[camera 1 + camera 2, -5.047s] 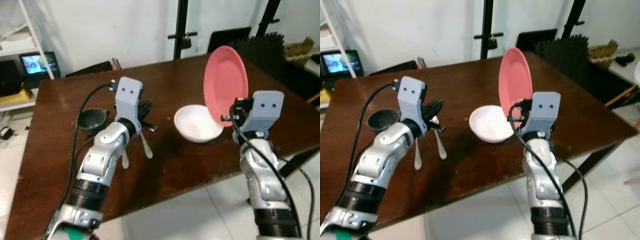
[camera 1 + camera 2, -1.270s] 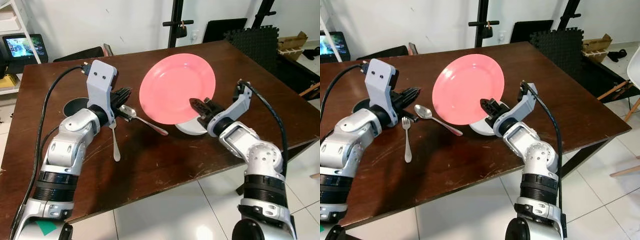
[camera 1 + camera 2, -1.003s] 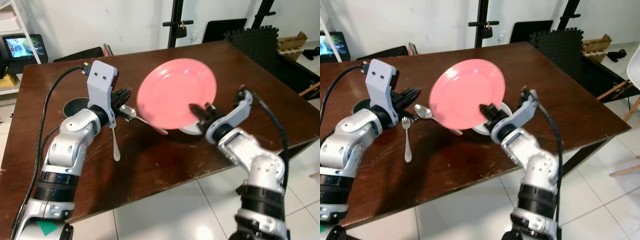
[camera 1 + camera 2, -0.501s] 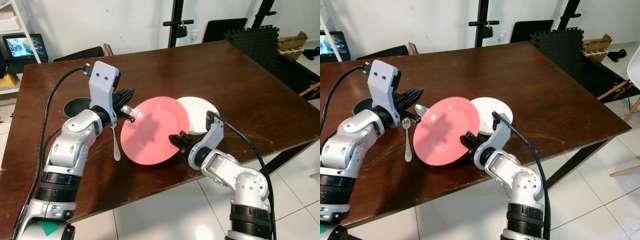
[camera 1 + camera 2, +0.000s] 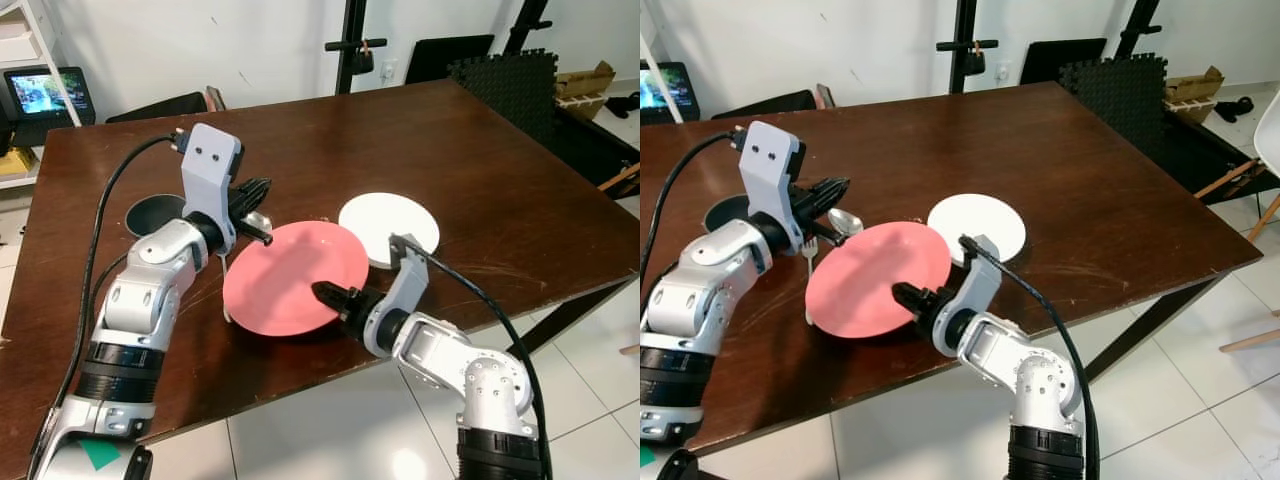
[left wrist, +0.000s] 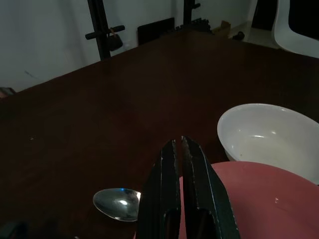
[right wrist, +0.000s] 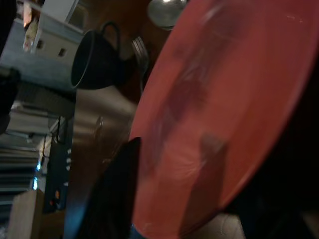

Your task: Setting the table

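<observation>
The right gripper (image 5: pixel 330 296) is pinching the near rim of the pink plate (image 5: pixel 290 285), which is lying low over the brown worktop (image 5: pixel 480 170). Just beyond the plate's right edge, the white bowl (image 5: pixel 390 225) is sitting. At the plate's far left edge the left gripper (image 5: pixel 258 236) is hovering, fingers pressed together, over a spoon (image 6: pixel 117 204). Left of that, a dark cup (image 5: pixel 152 212) is standing.
</observation>
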`<state>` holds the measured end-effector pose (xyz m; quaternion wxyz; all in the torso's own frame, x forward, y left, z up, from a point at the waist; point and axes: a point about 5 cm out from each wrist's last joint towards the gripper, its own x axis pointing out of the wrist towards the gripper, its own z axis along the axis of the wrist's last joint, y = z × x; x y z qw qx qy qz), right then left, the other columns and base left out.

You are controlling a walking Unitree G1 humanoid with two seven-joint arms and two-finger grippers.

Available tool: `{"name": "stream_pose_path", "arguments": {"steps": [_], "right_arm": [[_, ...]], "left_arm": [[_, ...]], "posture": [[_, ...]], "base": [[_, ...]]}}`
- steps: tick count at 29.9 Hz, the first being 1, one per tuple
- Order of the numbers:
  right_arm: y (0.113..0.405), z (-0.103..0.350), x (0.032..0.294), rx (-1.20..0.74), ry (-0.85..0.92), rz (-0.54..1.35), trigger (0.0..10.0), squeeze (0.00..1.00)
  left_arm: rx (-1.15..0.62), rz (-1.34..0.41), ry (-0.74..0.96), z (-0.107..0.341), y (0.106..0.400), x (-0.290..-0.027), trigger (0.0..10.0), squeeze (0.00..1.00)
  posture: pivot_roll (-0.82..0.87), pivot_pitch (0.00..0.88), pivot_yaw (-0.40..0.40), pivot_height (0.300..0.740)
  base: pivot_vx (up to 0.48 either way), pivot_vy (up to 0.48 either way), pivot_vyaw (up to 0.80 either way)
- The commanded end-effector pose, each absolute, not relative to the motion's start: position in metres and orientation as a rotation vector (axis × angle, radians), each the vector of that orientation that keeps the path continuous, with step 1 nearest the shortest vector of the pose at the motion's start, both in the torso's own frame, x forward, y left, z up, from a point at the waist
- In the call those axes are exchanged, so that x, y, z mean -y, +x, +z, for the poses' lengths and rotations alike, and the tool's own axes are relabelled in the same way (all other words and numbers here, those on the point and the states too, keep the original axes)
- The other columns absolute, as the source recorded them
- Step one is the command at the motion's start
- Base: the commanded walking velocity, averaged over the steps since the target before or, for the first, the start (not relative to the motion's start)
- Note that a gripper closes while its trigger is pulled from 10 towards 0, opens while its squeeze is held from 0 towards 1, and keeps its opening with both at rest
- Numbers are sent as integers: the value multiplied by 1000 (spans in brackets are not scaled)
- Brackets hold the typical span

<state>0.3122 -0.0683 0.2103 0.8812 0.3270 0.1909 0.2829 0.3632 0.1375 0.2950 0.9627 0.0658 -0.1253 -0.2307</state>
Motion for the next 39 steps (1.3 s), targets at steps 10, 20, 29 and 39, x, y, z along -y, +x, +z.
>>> {"name": "stream_pose_path", "arguments": {"steps": [10,20,29,39], "right_arm": [[288,254,81,-57,196,894,10000,0],[285,265,94,39,125,942,10000,0],[319,297,139,232,244,631,10000,0],[345,313,215,352,280,136,10000,0]], "left_arm": [[233,-465,171,294,370,-138,10000,0],[222,-471,179,293,374,-134,10000,0],[211,-492,187,291,375,-132,10000,0],[-9,-443,369,273,387,-175,10000,0]], "posture": [[-13,219,96,740],[-15,231,105,740],[-16,237,107,740],[3,235,128,740]], "base": [[0,0,0],[0,0,0],[0,0,0],[0,0,0]]}}
